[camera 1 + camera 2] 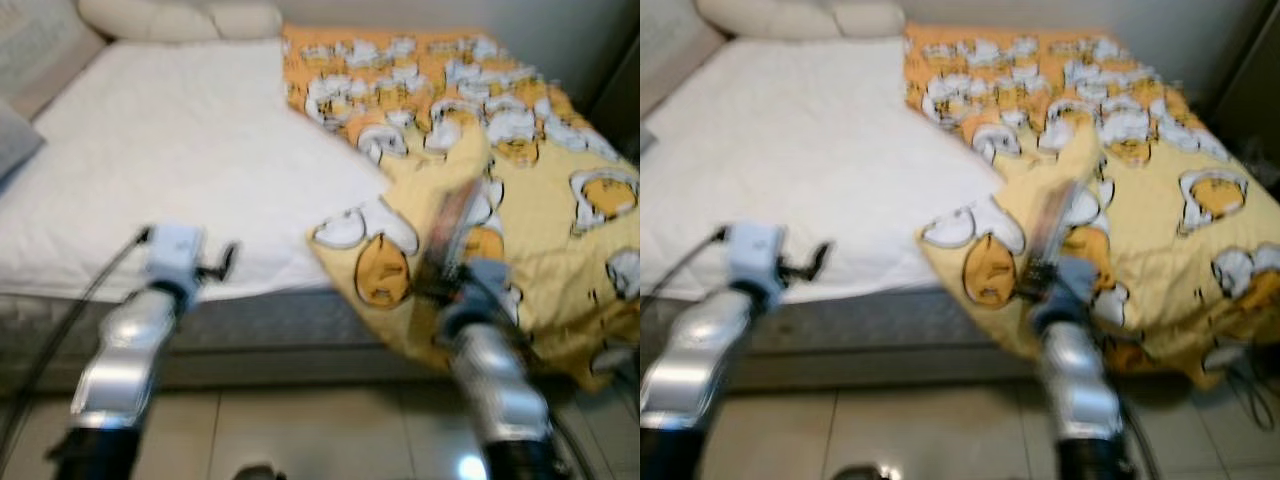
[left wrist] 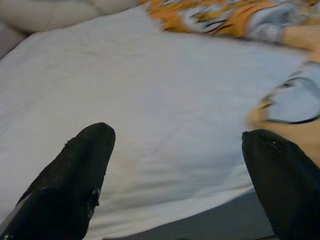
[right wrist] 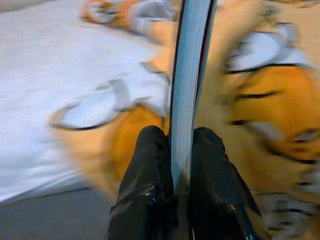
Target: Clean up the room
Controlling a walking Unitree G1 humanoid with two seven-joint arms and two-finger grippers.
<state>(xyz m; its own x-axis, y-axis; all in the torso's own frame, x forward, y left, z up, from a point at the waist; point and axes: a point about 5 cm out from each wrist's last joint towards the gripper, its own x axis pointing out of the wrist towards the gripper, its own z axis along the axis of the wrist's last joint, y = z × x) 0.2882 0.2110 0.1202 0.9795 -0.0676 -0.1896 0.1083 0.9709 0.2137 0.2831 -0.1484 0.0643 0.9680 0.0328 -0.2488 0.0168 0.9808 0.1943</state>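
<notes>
Right hand [image 3: 181, 165] clamped on thin book [image 3: 191, 75]; left hand [image 2: 177, 172] apart over white sheet [image 2: 150, 100].

Head eyes down over bed [image 1: 180, 160]; wrist views close along each pincer, sharing blanket [image 1: 540, 200].

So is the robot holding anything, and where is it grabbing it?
Yes. The right gripper pinches a thin book by its bottom edge, holding it upright over the blanket. The left gripper is open and holds nothing.
</notes>
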